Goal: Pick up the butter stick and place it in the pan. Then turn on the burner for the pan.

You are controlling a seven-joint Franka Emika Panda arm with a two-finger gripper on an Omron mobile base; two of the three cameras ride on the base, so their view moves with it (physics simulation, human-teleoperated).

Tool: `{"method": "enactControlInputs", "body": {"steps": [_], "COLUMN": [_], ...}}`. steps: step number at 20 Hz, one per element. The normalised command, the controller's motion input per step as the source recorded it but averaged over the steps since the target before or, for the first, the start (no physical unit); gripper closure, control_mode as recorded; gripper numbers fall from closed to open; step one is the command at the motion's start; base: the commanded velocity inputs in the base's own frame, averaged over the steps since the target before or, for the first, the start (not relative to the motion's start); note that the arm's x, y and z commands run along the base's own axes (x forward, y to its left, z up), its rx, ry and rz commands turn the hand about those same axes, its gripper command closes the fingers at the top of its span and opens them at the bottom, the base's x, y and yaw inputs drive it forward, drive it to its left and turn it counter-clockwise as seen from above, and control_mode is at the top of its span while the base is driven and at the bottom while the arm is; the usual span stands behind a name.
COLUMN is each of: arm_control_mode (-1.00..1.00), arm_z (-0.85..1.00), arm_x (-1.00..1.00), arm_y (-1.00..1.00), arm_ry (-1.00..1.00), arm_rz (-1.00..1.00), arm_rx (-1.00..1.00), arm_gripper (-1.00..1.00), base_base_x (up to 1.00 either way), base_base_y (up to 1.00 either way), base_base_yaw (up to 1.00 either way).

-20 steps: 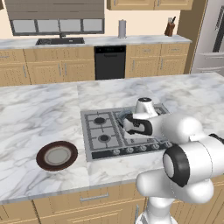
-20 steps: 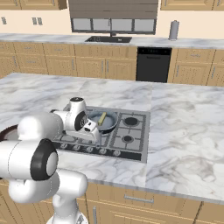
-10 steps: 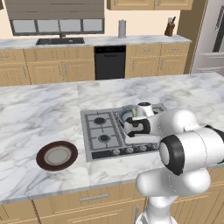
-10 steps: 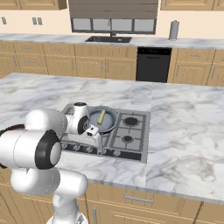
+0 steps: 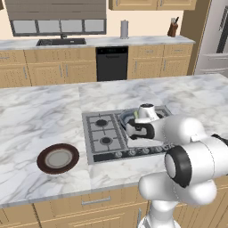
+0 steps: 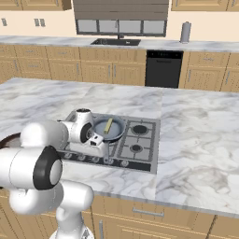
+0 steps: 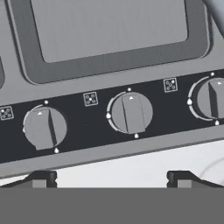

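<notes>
The pan (image 6: 108,129), dark grey with a bluish inside, sits on the cooktop (image 6: 140,142) with the pale yellow butter stick (image 6: 108,125) lying in it. From the left base view my arm covers most of the pan (image 5: 126,117). My gripper (image 6: 96,147) hangs low over the cooktop's front edge, just in front of the pan. In the hand view it is open (image 7: 111,178) and empty, its fingertips (image 7: 42,178) spread wide below a row of three dark knobs. The middle knob (image 7: 131,112) lies between them.
A dark brown plate (image 5: 58,159) with a grey centre lies on the marble island left of the cooktop (image 5: 100,133). Two bare burners (image 6: 138,138) sit beside the pan. The far counter holds a sink (image 5: 60,42) and a knife block (image 5: 172,28).
My hand has come down slightly by the knob row at the cooktop's front edge. The gripper has stayed open. The butter stick rests in the pan.
</notes>
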Motion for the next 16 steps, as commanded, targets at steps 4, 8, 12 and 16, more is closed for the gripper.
{"method": "enactControlInputs", "body": {"steps": [4,8,12,16], "arm_control_mode": [-1.00,-1.00,-1.00,-1.00], "arm_z": [0.00,0.00,0.00,0.00], "arm_x": [-0.15,0.00,0.00,0.01], "arm_y": [0.17,0.01,0.03,0.00], "arm_ry": [0.00,0.01,0.00,0.03], "arm_rz": [0.00,0.00,0.00,0.00], "arm_rx": [0.00,0.00,0.00,0.00], "arm_gripper": [-1.00,-1.00,-1.00,-1.00], "base_base_x": [0.00,0.00,0.00,0.00], "base_base_y": [0.00,0.00,0.00,0.00], "base_base_yaw": [0.00,0.00,0.00,0.00]}}
